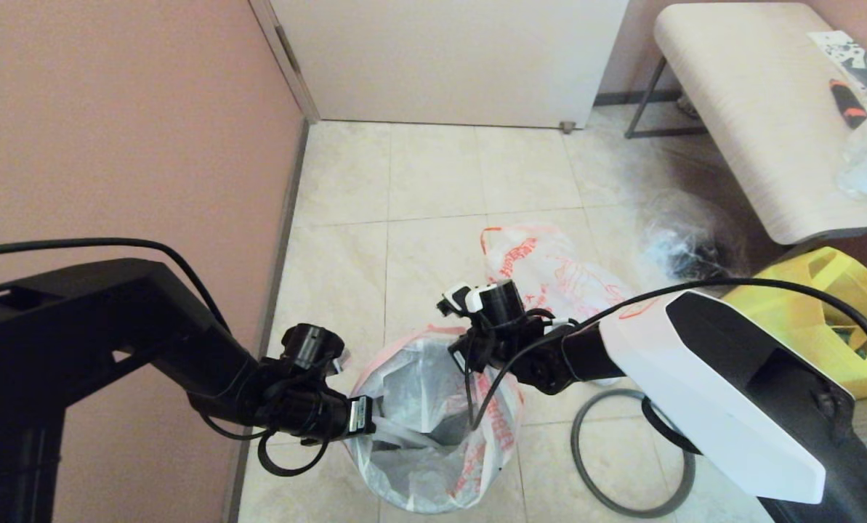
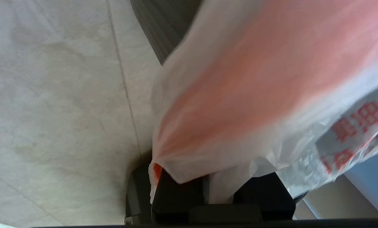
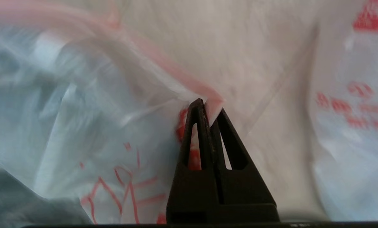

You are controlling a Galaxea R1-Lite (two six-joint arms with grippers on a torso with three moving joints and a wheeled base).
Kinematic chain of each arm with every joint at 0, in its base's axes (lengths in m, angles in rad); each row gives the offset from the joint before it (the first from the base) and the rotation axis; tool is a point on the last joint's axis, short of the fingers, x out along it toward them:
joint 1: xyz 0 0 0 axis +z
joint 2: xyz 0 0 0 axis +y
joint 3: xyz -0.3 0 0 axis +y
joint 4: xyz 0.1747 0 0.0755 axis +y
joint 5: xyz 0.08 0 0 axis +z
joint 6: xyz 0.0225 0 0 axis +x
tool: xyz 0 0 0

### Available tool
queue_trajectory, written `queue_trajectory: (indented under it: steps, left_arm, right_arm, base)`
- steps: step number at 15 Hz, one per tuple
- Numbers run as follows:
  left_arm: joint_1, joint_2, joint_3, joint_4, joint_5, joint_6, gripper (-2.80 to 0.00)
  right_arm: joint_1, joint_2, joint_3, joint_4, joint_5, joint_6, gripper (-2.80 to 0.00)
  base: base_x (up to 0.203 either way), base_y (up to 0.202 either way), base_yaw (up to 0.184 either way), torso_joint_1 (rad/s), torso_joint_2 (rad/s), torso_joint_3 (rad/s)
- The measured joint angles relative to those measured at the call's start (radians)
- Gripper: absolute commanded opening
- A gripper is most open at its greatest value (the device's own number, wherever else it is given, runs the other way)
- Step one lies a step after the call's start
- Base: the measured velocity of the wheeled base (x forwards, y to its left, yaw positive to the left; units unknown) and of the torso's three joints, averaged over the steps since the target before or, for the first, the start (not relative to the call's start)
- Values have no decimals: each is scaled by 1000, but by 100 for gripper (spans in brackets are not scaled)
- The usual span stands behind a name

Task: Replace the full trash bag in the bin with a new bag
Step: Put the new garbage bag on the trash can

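The new bag (image 1: 422, 385), thin white plastic with red lettering, is stretched open between my two grippers at the near middle of the floor. My left gripper (image 1: 375, 425) (image 2: 219, 186) is shut on its left rim, with plastic folded between the fingers. On the opposite rim my right gripper (image 1: 464, 354) (image 3: 208, 106) is shut on an orange-red edge. The bin (image 1: 440, 430) shows only as a dark shape inside the bag's mouth. Its grey hoop (image 1: 586, 465) lies on the tiles to the right. The full trash bag (image 1: 549, 272) lies just behind my right gripper.
A clear plastic bag with dark contents (image 1: 684, 240) sits at the right under a pale bench (image 1: 753, 123). A yellow tote (image 1: 818, 312) stands beside my right arm. The pink wall (image 1: 113, 145) runs close along the left, and a white door (image 1: 448, 58) is at the back.
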Motion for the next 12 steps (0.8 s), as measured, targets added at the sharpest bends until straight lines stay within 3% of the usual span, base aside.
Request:
queue_trajectory:
  steps: [3, 12]
  left_arm:
    - [-1, 0, -2, -4, -2, 0, -280]
    - [-3, 0, 1, -3, 0, 0, -280]
  right_arm:
    - [18, -24, 10, -1, -76, -16, -280]
    - [17, -119, 98, 46, -58, 48, -280]
  base:
    - [0, 0, 0, 0, 0, 0]
    - [0, 0, 0, 0, 0, 0]
